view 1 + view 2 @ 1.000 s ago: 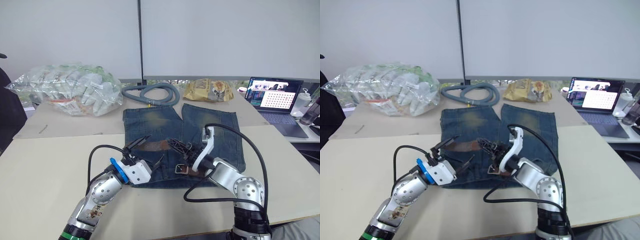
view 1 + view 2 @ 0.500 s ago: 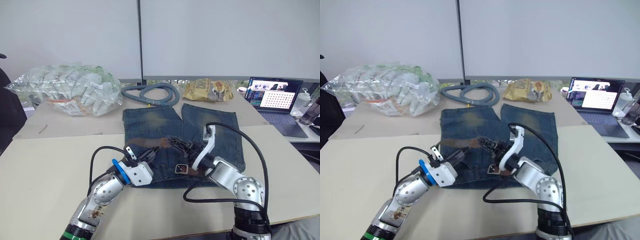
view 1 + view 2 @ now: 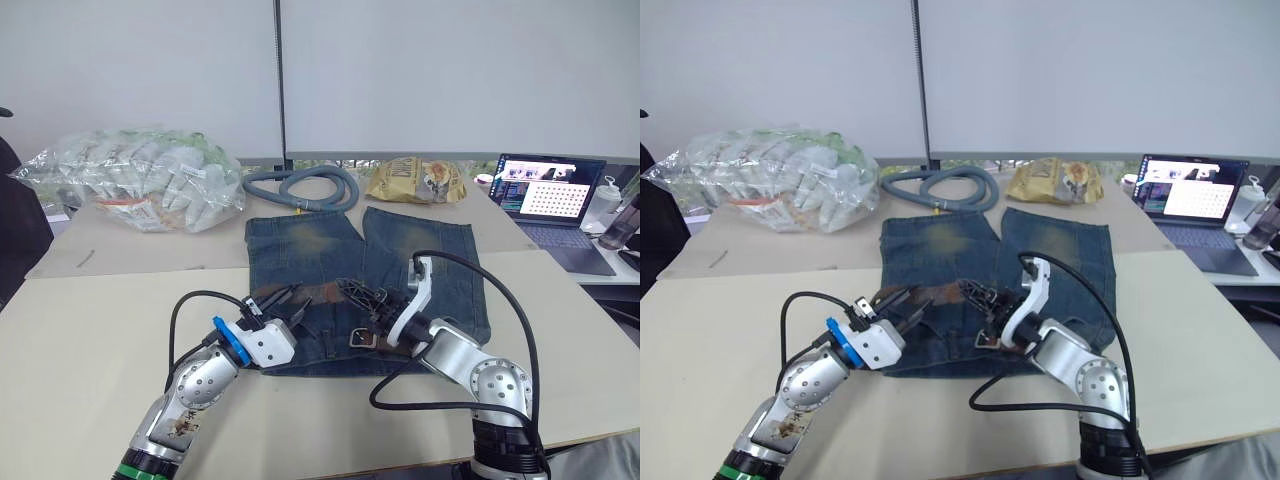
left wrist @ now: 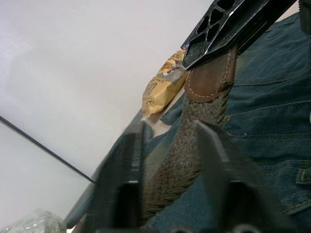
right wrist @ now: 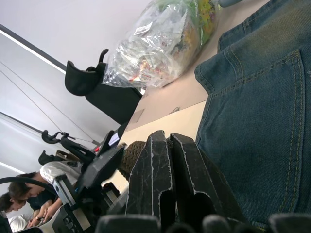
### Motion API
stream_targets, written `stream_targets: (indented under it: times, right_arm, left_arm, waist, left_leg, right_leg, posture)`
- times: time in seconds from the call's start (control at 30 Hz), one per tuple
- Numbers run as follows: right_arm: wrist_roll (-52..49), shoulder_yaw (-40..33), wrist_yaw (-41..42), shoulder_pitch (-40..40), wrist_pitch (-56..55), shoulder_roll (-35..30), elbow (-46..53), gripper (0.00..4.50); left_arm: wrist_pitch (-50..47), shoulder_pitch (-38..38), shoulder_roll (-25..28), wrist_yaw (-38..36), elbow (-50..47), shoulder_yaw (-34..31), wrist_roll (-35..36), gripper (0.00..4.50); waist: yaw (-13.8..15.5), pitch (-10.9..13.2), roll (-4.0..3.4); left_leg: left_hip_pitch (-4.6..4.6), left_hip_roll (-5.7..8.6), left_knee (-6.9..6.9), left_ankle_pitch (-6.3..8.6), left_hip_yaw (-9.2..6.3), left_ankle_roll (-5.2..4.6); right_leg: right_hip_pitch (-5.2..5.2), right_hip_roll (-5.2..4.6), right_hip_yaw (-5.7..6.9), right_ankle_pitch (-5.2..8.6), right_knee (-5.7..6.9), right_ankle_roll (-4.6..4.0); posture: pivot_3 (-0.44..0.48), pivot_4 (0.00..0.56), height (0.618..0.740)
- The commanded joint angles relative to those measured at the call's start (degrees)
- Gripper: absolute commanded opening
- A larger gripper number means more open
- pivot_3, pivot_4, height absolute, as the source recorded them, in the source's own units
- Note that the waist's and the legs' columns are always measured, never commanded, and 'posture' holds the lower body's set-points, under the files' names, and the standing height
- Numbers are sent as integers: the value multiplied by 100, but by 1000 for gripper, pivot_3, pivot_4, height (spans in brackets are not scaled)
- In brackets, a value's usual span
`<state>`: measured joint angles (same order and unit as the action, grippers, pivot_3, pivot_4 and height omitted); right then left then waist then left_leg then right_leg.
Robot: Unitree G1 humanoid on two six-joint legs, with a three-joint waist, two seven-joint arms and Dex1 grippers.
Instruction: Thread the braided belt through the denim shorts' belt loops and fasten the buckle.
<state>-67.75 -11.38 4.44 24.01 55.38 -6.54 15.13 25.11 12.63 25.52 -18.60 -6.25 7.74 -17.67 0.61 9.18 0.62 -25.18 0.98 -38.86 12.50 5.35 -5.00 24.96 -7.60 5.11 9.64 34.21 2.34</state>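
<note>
Here, left claw [image 3: 291, 296] open around braided belt [image 4: 187, 155]; right claw [image 3: 352, 292] pinches its tip. Feed slowly, flat, toward next belt loop.

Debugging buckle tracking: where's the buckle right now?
The buckle lies on the denim shorts near the waistband, just beside the right gripper, in the eye views.

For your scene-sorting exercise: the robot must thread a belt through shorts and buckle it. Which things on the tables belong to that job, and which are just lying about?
Belonging to the job:
braided belt
buckle
denim shorts

Just lying about:
grey hose
clear plastic bag
yellow snack bag
laptop
</note>
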Motion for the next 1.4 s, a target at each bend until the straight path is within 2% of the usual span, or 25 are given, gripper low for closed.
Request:
stream_targets:
  times: [0.03,0.07,0.57,0.7,0.87,0.93,1.4]
  right_arm:
    - [-103,9,10,138,-102,-3,103,0]
    - [-123,0,3,143,-103,3,111,0]
    - [-323,105,-125,-1,-87,52,319,0]
    - [-323,98,-150,-13,-111,23,325,0]
    - [-325,109,-142,-53,-106,-9,339,0]
    - [-318,112,-127,-40,-103,-32,314,0]
    - [-479,134,-132,-4,-62,-227,272,0]
  left_arm:
    - [110,-46,82,-6,-141,-29,-2,3263]
    - [118,-49,82,-8,-127,-18,-5,3385]
    - [250,368,-17,383,260,57,-435,3385]
    - [319,317,27,405,230,35,-406,2260]
    - [348,203,46,369,202,40,-359,508]
    - [362,214,46,358,230,40,-343,25]
    - [315,192,80,124,336,16,-124,25]
  waist:
    - [0,0,0]
    - [0,0,0]
    - [10,0,0]
    - [9,0,0]
    - [7,0,0]
    - [6,0,0]
    - [4,0,0]
  left_leg:
    - [0,0,0,0,0,0]
    - [0,0,0,0,0,0]
    - [0,1,-2,0,0,0]
    - [0,1,-4,0,0,0]
    - [0,1,-4,0,0,0]
    - [0,1,-4,0,0,0]
    - [0,1,-4,1,0,-2]
  right_leg:
    - [0,0,0,0,0,0]
    - [0,0,0,0,0,0]
    - [0,0,1,0,37,0]
    - [1,-1,0,0,42,0]
    - [2,-2,0,0,43,0]
    - [2,-2,0,0,43,0]
    - [2,-2,0,0,44,0]
  posture:
    - [0,150,740]
    - [0,150,740]
    - [0,150,740]
    - [0,150,740]
    - [0,150,740]
    - [0,150,740]
    - [0,150,740]
